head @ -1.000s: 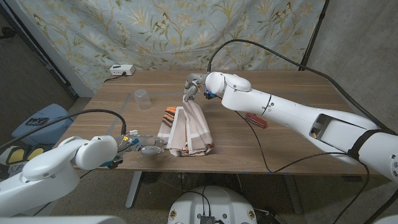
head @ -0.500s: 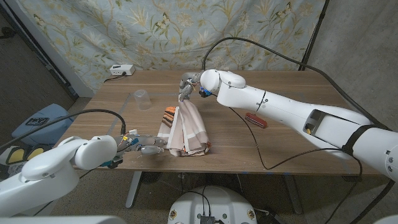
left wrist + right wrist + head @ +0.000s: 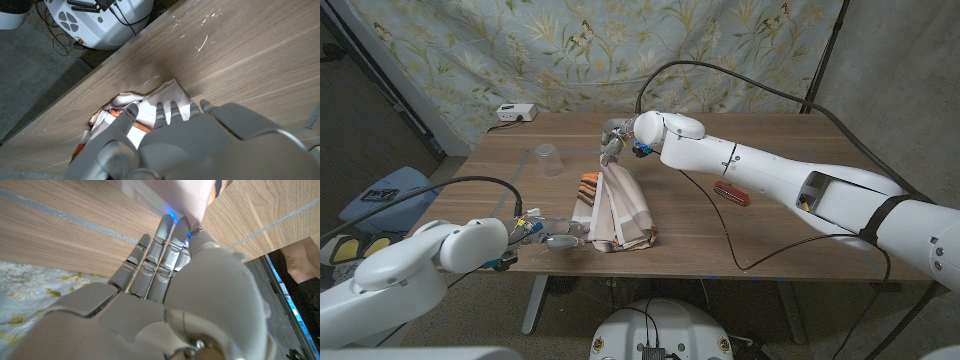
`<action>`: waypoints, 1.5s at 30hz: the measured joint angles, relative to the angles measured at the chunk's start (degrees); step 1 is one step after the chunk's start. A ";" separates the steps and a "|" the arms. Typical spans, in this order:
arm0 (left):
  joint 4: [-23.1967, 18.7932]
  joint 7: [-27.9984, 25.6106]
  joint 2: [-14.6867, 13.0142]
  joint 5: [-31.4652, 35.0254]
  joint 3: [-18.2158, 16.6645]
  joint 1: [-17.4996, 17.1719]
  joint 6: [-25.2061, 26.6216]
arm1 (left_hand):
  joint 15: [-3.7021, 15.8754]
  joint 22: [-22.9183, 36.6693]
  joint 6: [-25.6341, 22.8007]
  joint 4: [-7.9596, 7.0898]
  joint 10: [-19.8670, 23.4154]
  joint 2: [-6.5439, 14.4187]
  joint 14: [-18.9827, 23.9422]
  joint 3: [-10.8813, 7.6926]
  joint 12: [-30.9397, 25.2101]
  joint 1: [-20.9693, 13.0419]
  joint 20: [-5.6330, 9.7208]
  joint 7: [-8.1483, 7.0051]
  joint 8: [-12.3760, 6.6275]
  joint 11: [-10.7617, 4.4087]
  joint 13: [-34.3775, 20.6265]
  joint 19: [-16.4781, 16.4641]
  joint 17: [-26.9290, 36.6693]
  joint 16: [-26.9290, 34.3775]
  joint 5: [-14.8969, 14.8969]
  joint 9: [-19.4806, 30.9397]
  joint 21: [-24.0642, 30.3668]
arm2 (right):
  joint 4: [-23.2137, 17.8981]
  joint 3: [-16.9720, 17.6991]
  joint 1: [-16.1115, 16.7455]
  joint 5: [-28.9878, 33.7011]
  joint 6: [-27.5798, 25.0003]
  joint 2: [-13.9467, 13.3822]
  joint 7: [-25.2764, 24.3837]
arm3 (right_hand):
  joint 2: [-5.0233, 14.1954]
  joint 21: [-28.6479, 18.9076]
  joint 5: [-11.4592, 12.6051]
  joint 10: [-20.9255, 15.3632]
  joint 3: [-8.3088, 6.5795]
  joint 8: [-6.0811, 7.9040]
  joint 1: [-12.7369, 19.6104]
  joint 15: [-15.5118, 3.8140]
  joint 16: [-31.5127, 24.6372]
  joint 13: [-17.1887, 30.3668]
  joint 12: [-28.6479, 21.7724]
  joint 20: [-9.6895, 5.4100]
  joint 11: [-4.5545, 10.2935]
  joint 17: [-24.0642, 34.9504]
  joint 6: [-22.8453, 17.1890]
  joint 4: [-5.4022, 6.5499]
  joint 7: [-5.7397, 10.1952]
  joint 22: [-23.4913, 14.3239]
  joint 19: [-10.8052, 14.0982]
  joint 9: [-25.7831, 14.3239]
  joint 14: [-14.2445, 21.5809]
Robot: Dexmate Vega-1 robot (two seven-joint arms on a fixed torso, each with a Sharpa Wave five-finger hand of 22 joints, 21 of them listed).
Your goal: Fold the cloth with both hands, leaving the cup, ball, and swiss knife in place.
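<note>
The striped pink, white and orange cloth [image 3: 615,205] lies bunched lengthwise at the table's middle. My right hand [image 3: 616,138] pinches its far end and holds it lifted above the table; the fingertips [image 3: 172,225] grip the pale cloth [image 3: 182,195]. My left hand [image 3: 555,232] is at the cloth's near left corner; its fingers [image 3: 170,112] and thumb are open and only rest against that corner of the cloth [image 3: 169,92]. A clear plastic cup [image 3: 549,159] stands upside down left of the cloth. The red swiss knife [image 3: 731,192] lies right of the cloth, under my right arm.
A small white box [image 3: 515,113] sits at the table's far left edge. A black cable [image 3: 740,250] hangs over the table's right part. The table's front edge [image 3: 700,268] runs just in front of the cloth's near end.
My right hand has moved left and a little farther away, taking the cloth's lifted far end with it. My left hand has stayed at the near corner.
</note>
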State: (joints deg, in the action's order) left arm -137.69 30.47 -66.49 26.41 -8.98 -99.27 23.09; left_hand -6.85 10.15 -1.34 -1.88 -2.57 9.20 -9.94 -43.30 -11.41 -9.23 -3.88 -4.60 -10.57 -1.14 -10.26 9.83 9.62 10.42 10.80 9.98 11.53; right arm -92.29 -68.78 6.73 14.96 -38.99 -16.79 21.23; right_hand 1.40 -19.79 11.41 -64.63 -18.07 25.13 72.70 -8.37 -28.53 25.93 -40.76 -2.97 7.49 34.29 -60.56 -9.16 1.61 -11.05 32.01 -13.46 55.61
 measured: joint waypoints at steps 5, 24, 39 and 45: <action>0.07 0.02 0.00 -0.11 -0.02 0.00 -0.01 | 0.00 0.00 -0.03 0.24 0.00 0.00 0.00 -0.24 0.00 0.00 0.00 -0.03 0.00 0.00 0.00 0.00 0.00 0.00 0.00 0.00 0.00 | 1.38 -0.31 -0.41 -0.18 0.59 0.98 0.11 | 0.15 -0.35 -0.01 0.01 0.31 -0.01 0.15 0.19 0.18 0.00 0.00 0.00 0.00 0.11 0.01 0.01 -0.01 0.00 0.00 0.01 0.22; 0.24 0.00 -0.17 -0.19 -0.03 -0.09 0.02 | -0.01 0.00 -0.51 0.79 -0.10 0.06 0.00 -0.17 0.00 -0.54 0.00 -0.11 0.00 -0.10 0.00 0.00 0.00 0.00 0.00 0.00 0.00 | 3.22 -0.76 -1.53 -0.60 1.54 2.91 0.37 | -0.01 -0.56 -0.18 0.10 0.31 0.16 0.28 -0.12 0.84 0.24 0.00 -0.20 -0.11 0.90 0.07 0.01 -0.06 0.00 0.21 0.12 0.53; 0.36 0.02 -2.89 2.15 2.75 1.06 0.30 | 0.20 0.00 -0.50 1.20 0.21 -0.18 0.22 0.24 0.01 -0.78 0.00 -0.10 0.03 -0.41 0.02 0.00 0.00 0.00 -0.22 0.00 0.00 | 2.56 -0.35 -1.71 -0.72 1.71 2.69 0.06 | 0.01 -0.80 -0.23 0.14 0.70 0.11 0.46 -0.25 1.33 0.18 0.00 0.19 -0.18 1.43 0.07 0.08 -0.06 0.00 0.62 0.17 0.86; 0.43 0.05 -4.12 2.40 4.22 1.93 0.91 | 0.20 0.00 -0.47 1.27 0.21 -0.24 0.22 0.31 0.01 -0.83 0.00 -0.12 0.21 -0.40 -0.03 0.00 0.00 0.00 -0.22 0.02 0.00 | 2.33 -0.12 -1.99 -0.72 1.98 2.63 -0.09 | 0.15 -0.80 -0.40 0.10 0.86 0.03 0.60 -0.24 1.72 0.25 0.00 0.00 -0.32 1.43 0.07 -0.07 -0.06 0.00 0.81 0.00 0.86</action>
State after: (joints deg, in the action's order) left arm -137.26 30.52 -70.60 28.81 -4.76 -97.34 24.00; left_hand -6.65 10.15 -1.81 -0.61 -2.36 8.97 -9.73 -42.99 -11.40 -10.06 -3.89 -4.72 -10.36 -1.54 -10.29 9.83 9.62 10.42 10.58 9.99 11.53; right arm -89.96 -68.91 4.74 14.24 -37.01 -14.16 21.14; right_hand 1.55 -20.59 11.01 -64.53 -17.22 25.16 73.31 -8.62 -26.81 26.19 -40.75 -2.97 7.17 35.72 -60.49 -9.23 1.56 -11.05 32.82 -13.45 56.47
